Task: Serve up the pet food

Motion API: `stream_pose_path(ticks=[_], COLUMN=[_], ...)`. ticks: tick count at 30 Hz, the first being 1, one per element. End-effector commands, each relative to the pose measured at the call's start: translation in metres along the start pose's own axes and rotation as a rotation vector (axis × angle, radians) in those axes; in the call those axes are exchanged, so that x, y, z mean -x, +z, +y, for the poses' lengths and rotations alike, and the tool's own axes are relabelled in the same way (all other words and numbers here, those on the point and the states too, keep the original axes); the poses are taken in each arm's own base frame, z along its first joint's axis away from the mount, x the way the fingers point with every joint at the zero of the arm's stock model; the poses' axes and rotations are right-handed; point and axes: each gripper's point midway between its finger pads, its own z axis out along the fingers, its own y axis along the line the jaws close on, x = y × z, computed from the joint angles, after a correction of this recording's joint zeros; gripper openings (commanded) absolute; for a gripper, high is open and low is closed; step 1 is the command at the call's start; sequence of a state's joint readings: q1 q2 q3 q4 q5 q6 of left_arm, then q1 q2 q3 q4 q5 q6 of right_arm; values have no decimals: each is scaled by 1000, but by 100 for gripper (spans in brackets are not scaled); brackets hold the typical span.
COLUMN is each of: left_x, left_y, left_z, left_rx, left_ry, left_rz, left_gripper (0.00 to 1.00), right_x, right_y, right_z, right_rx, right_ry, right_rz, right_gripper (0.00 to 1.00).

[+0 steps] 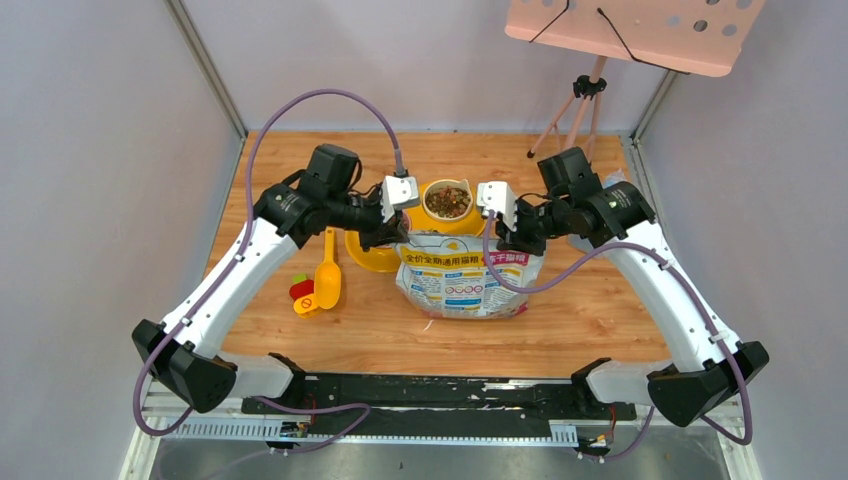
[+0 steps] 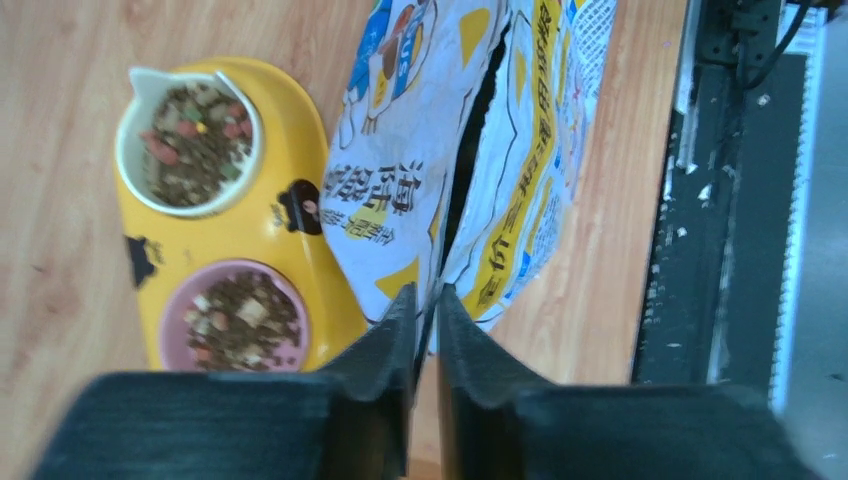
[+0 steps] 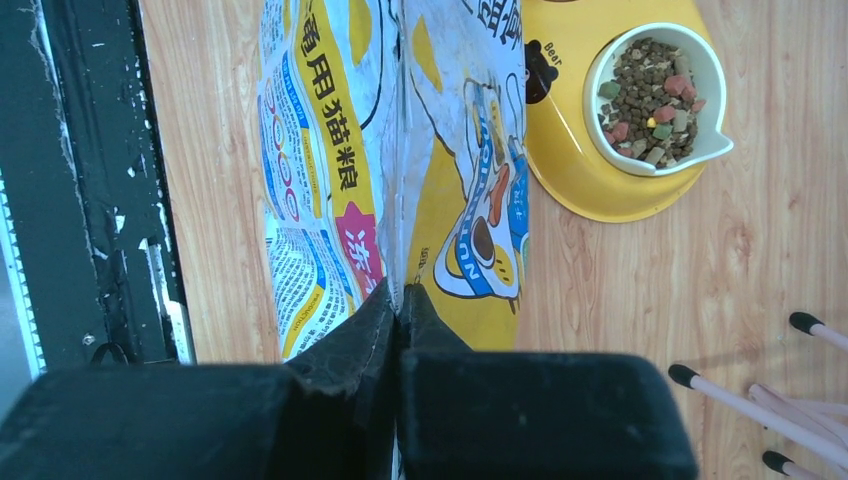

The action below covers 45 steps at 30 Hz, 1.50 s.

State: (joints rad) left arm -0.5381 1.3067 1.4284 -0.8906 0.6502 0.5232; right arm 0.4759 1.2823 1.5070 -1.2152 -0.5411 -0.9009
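The pet food, mixed brown kibble, fills a white bowl [image 1: 447,201] and a pink bowl [image 2: 240,320] set in a yellow feeder [image 2: 270,215]. The white bowl's kibble also shows in the left wrist view [image 2: 190,145] and in the right wrist view [image 3: 650,95]. The printed foil bag [image 1: 465,275] stands upright in front of the feeder. My left gripper [image 1: 395,235] is shut on the bag's top left edge [image 2: 427,300]. My right gripper [image 1: 505,240] is shut on its top right edge [image 3: 397,305]. A dark slit [image 2: 470,150] runs between the bag's two top panels.
A yellow scoop [image 1: 327,275] lies left of the feeder, with a small red and green item [image 1: 300,290] beside it. Tripod legs [image 1: 560,125] stand at the back right and show in the right wrist view [image 3: 770,400]. A black rail [image 1: 430,390] runs along the near edge.
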Motion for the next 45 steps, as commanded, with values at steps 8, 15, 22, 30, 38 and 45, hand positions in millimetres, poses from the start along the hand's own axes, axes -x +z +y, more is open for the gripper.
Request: stream_pose_path(ticks=[8, 15, 22, 30, 38, 45], left_x=[77, 81, 70, 72, 87, 93], left_y=[23, 51, 53, 57, 54, 51], left_z=[-16, -30, -31, -30, -31, -31], left_rx=[-62, -155, -158, -163, -163, -149], left_ry=[271, 277, 282, 253, 196, 154], left_rz=[-275, -275, -237, -246, -289, -308], left_gripper=[54, 49, 27, 0, 0, 0], right_x=[29, 24, 21, 26, 58, 60], right_y=[-26, -24, -25, -22, -10, 3], right_z=[-7, -7, -7, -10, -10, -10], right_rx=[-76, -89, -110, -122, -97, -52], right_ry=[-24, -14, -6, 32, 90, 68], right_rz=[-90, -87, -79, -109, -320, -340], right_gripper=[0, 0, 0, 12, 38, 35])
